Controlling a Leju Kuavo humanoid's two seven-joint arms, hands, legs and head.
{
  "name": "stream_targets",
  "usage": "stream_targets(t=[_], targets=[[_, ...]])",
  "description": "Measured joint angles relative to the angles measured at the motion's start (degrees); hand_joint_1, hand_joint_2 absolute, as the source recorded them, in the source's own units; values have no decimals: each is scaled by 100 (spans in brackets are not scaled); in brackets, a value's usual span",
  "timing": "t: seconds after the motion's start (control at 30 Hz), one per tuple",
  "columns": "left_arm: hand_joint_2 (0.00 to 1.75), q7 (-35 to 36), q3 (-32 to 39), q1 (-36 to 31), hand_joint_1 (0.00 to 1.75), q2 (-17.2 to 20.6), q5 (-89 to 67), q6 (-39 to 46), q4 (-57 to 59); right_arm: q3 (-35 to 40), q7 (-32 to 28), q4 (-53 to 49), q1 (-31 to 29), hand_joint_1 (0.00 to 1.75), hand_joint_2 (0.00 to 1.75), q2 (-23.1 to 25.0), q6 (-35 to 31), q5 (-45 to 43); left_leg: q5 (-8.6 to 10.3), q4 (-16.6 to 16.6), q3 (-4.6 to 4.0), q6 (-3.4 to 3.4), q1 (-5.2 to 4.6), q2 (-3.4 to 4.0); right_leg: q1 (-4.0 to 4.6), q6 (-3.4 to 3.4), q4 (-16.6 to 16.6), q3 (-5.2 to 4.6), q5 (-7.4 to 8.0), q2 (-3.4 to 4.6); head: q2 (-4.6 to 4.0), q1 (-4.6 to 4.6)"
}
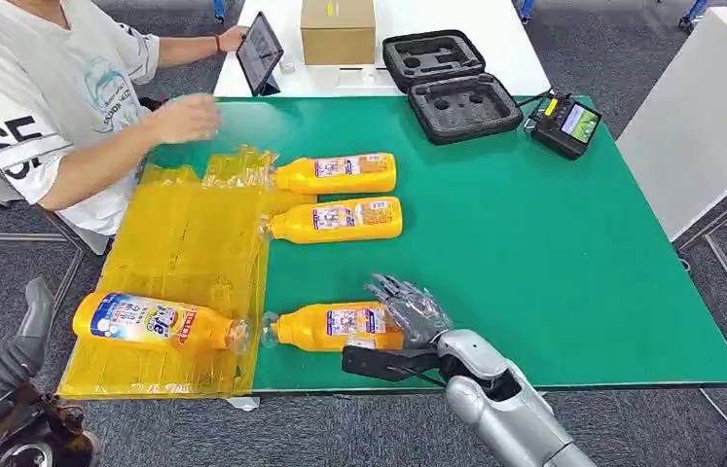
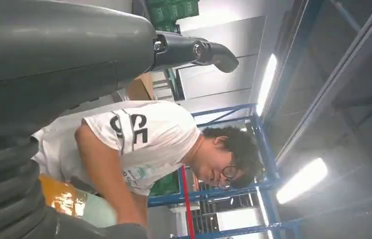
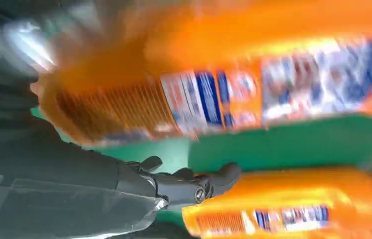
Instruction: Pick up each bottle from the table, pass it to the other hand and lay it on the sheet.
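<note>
Four orange bottles lie on their sides. One bottle rests on the yellow sheet at the table's left. Two more bottles lie side by side on the green table, caps toward the sheet. The nearest bottle lies by the front edge. My right hand is at its base end, fingers spread over the top and thumb out below, apart from the bottle. My left hand is raised high at the left beyond the sheet, its thumb held out and nothing in it.
A person in a white shirt sits at the left, one hand over the sheet's far corner. At the back stand a tablet, a cardboard box, an open black foam case and a controller.
</note>
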Motion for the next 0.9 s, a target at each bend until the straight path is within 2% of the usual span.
stream_targets(t=[0.37,0.5,0.53,0.57,0.6,0.67,0.7,0.77,0.9], targets=[[175,0,-2,-6,0,-2,26,0,52,13,-7,394,-189,0,175,-24,65,-9,0,0,1,0,0,0,0,0,0,0,0,1,0,0],[175,0,-9,-58,0,-2,105,-4,135,52,-4,710,-443,0,175,-22,255,-26,0,0,6,0,0,1,0,0,0,2,1,3,0,0],[175,0,-11,-75,0,-2,111,-9,162,63,-4,801,-498,54,175,-22,280,-26,1,0,6,0,0,1,0,0,0,3,1,2,0,0],[175,0,-11,-86,0,0,120,-9,184,79,-4,877,-552,141,175,-22,297,-26,1,0,7,0,0,1,0,0,0,5,1,2,0,0],[175,0,-11,-94,0,-2,136,-9,203,92,-4,958,-598,173,175,-17,306,-26,1,0,10,0,0,1,0,0,0,6,2,3,0,-2],[175,0,-24,-110,0,-2,155,-11,245,133,-11,1132,-687,169,175,-4,308,-44,1,0,15,0,0,4,0,0,0,11,2,3,0,-2],[175,0,-31,-111,0,-2,155,-11,260,153,-44,1207,-732,175,175,4,308,-46,0,0,19,0,0,5,0,0,-1,13,2,4,0,0],[175,0,-37,-111,0,-2,164,-20,284,173,-122,1318,-804,175,175,15,308,-94,0,0,25,0,1,5,0,0,-1,19,2,4,0,0],[175,0,-39,-111,0,-2,229,-103,343,177,-499,1412,-861,175,175,31,373,-432,0,0,31,0,1,3,0,0,-2,27,1,3,0,0]])
